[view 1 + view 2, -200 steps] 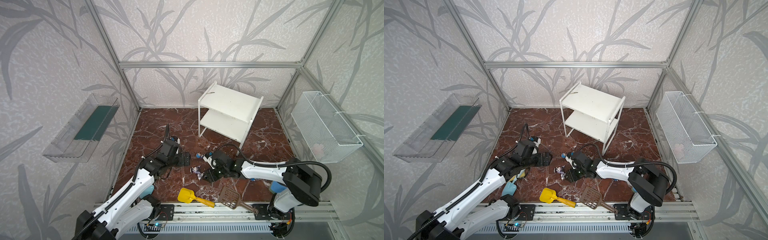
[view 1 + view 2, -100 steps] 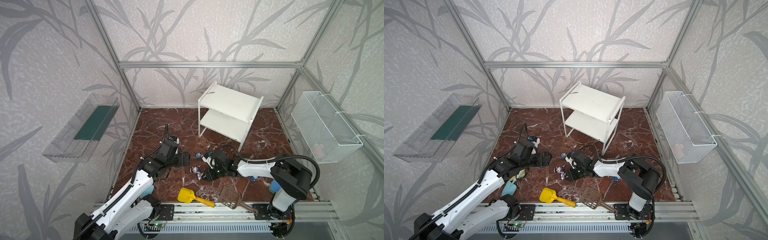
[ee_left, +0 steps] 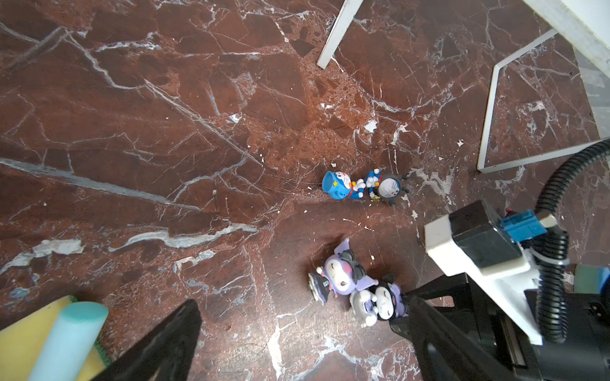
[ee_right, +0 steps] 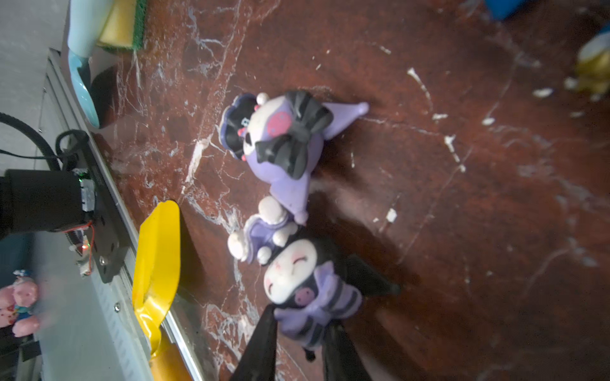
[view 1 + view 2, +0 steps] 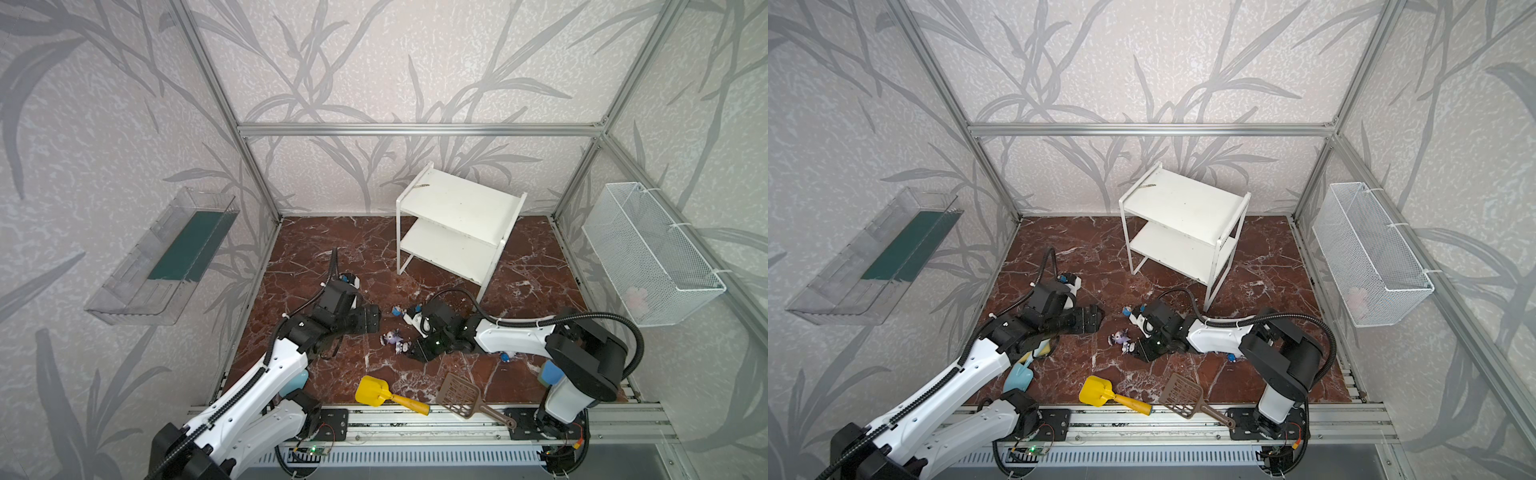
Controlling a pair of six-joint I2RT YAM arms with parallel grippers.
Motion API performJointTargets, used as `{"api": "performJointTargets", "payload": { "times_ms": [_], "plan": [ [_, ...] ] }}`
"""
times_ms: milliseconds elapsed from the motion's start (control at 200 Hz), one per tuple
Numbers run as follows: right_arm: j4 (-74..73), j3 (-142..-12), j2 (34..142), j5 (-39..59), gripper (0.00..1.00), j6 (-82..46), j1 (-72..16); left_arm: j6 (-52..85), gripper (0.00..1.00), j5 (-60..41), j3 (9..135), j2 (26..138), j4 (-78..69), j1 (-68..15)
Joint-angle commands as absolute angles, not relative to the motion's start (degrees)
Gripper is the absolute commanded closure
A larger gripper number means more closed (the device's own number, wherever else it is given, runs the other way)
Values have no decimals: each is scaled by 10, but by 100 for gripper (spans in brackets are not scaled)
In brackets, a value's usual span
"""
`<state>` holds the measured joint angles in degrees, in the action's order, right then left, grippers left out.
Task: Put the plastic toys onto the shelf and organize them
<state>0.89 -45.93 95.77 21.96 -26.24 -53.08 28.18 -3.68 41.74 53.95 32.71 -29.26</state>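
Right gripper (image 4: 302,318) pinches the black-eared purple figurine (image 4: 290,273) low on its body, likely for lifting to the shelf (image 5: 461,203); left gripper (image 5: 369,320) hangs released nearby, unused.

This is a robotics lab test cell: a frame of bare silver aluminium extrusion bars (image 5: 415,129) boxes in a small red-brown marble-pattern tabletop (image 5: 316,249), and flat panels of grey leaf-print wallpaper (image 5: 374,62) fill the frame as walls. Two white-and-black robot arms, the left arm (image 5: 266,374) and the right arm (image 5: 511,336), are bolted to a slotted aluminium rail (image 5: 415,424) along the front edge, with a small green circuit board (image 5: 309,449) and loose wires exposed beneath. A clear plastic tray with a green base (image 5: 137,291) and a white wire mesh basket (image 5: 648,257) hang from the side panels
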Motion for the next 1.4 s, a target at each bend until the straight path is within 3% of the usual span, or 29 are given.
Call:
{"api": "performJointTargets", "payload": {
  "times_ms": [0,365,590,710,890,990,1190,1395],
  "plan": [
    [60,-473,926,195,77,-225,-528,289,1,-52,409,543,323,-295],
    [130,-472,869,151,77,-175,-528,273,1,-110,412,568,298,-310],
    [174,-465,824,142,74,-170,-528,212,1,-113,399,577,252,-388],
    [208,-445,769,141,66,-157,-528,176,1,-87,386,580,235,-431],
    [263,-397,652,120,41,-150,-528,85,1,-56,372,606,195,-482],
    [284,-367,581,99,33,-158,-528,29,1,-41,385,631,198,-497],
    [298,-320,462,78,27,-171,-528,-74,6,-58,427,684,220,-509],
    [297,-303,418,65,27,-183,-527,-183,16,-76,477,740,320,-514]
  ]
}}
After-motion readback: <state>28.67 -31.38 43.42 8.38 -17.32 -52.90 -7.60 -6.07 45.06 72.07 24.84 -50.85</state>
